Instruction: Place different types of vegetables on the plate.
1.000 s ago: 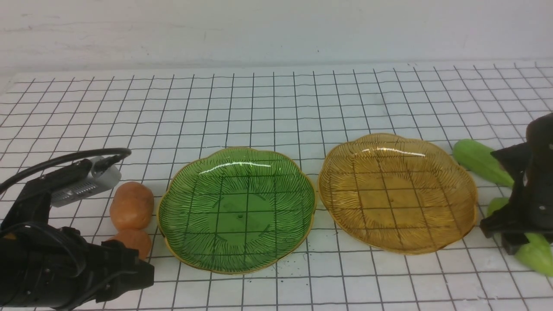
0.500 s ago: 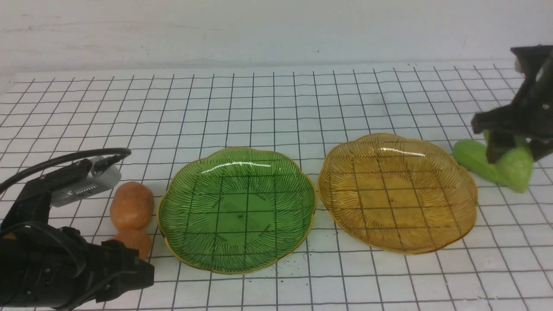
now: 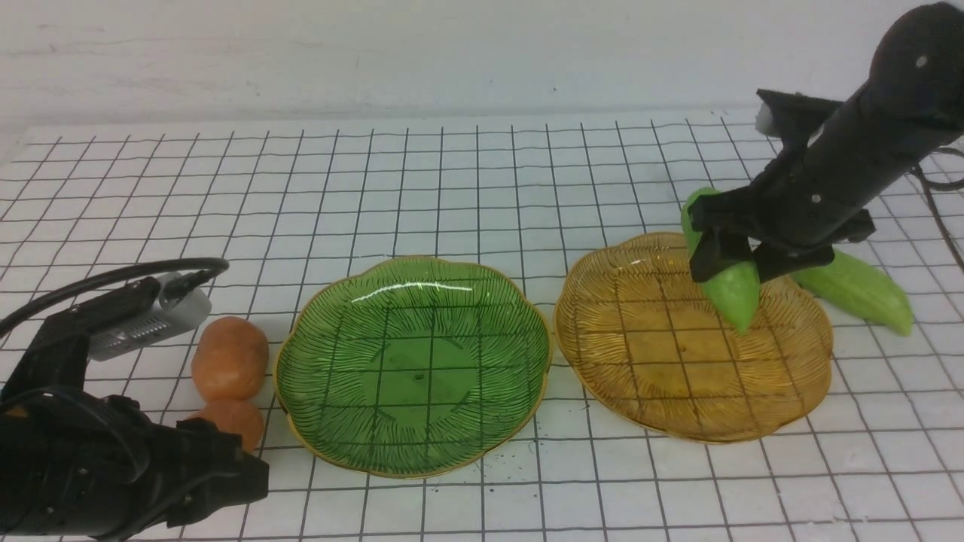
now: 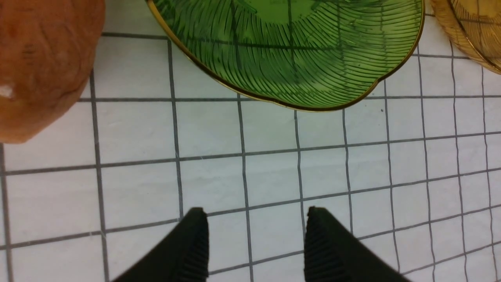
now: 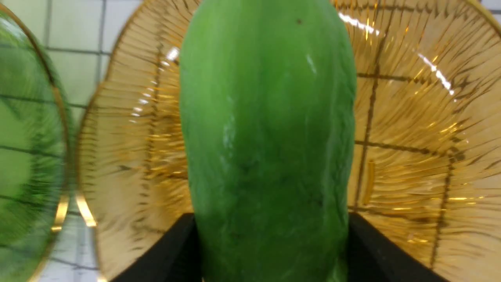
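My right gripper (image 3: 734,260) is shut on a light green gourd (image 3: 729,290) and holds it in the air over the far right part of the amber plate (image 3: 648,369), tip pointing down. The gourd fills the right wrist view (image 5: 266,149) above the amber plate (image 5: 422,129). The second gourd (image 3: 858,290) lies on the mat right of that plate. Two orange-brown potatoes (image 3: 230,357) (image 3: 233,421) lie left of the green plate (image 3: 339,376). My left gripper (image 4: 254,244) is open and empty, low at the front left, near one potato (image 4: 43,66).
The green plate (image 4: 297,51) and the amber plate stand side by side in the middle of the white grid mat (image 3: 482,188). A white wall runs along the back.
My right gripper has lifted one gourd from the mat at the right and carried it up and left over the amber plate. The left arm has not moved.
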`<act>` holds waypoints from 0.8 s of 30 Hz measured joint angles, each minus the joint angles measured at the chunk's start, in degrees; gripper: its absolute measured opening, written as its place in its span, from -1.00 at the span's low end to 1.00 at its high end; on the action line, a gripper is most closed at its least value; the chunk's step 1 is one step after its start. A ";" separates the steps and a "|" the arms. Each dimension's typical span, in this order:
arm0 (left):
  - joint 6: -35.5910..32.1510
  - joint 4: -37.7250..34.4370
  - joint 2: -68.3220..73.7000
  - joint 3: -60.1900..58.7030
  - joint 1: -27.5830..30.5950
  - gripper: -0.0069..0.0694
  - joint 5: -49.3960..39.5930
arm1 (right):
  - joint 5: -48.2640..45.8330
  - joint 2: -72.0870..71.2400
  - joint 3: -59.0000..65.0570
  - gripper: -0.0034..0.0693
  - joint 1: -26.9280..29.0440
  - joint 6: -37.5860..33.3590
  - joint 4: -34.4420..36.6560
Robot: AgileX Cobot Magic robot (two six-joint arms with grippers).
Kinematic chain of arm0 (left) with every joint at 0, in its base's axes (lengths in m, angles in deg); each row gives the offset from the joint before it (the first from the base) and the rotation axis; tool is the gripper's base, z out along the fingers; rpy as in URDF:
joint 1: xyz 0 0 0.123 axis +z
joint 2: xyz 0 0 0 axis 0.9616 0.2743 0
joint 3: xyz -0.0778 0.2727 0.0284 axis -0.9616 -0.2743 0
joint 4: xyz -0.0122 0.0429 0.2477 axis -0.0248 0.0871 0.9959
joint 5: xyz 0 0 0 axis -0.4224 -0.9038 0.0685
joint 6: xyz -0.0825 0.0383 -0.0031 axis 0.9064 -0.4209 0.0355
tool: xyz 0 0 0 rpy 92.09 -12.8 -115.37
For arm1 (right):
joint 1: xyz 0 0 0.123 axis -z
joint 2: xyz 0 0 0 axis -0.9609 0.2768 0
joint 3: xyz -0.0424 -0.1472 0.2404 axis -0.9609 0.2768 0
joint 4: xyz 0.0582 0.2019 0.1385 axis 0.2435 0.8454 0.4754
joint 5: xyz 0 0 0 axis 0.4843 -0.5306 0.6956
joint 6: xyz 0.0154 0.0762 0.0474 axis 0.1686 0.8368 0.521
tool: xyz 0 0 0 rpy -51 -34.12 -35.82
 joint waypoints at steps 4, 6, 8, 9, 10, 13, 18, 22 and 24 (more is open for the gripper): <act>0.00 0.00 0.00 0.00 0.00 0.00 0.57 | 0.49 1.92 0.00 0.34 -0.06 1.12 -4.36; 0.00 0.00 0.00 0.00 0.00 0.00 0.70 | 0.59 2.68 0.00 0.55 -0.06 3.15 -5.42; 0.00 0.00 0.00 0.00 0.00 0.00 0.88 | 0.59 3.18 0.00 0.79 -0.06 5.01 -5.92; 0.00 0.00 0.00 0.00 0.00 0.00 1.03 | 0.59 3.25 0.00 0.86 -0.06 5.39 -6.29; 0.00 -0.04 0.00 0.00 0.00 0.00 1.09 | 0.59 3.33 -0.05 0.92 -0.06 5.47 -6.99; 0.00 -0.04 0.00 0.00 0.00 0.00 1.20 | 0.48 3.33 -0.87 0.98 -0.06 5.58 -9.60; 0.00 -0.04 0.00 0.00 0.00 0.00 1.20 | -0.53 3.33 -4.89 0.98 1.72 11.47 -23.30; 0.00 -0.04 0.00 0.00 0.00 0.00 1.21 | -0.53 3.59 -5.87 0.87 4.33 17.62 -33.66; 0.00 -0.04 0.00 0.00 0.00 0.00 1.26 | -0.53 4.61 -6.01 0.79 5.57 18.98 -36.54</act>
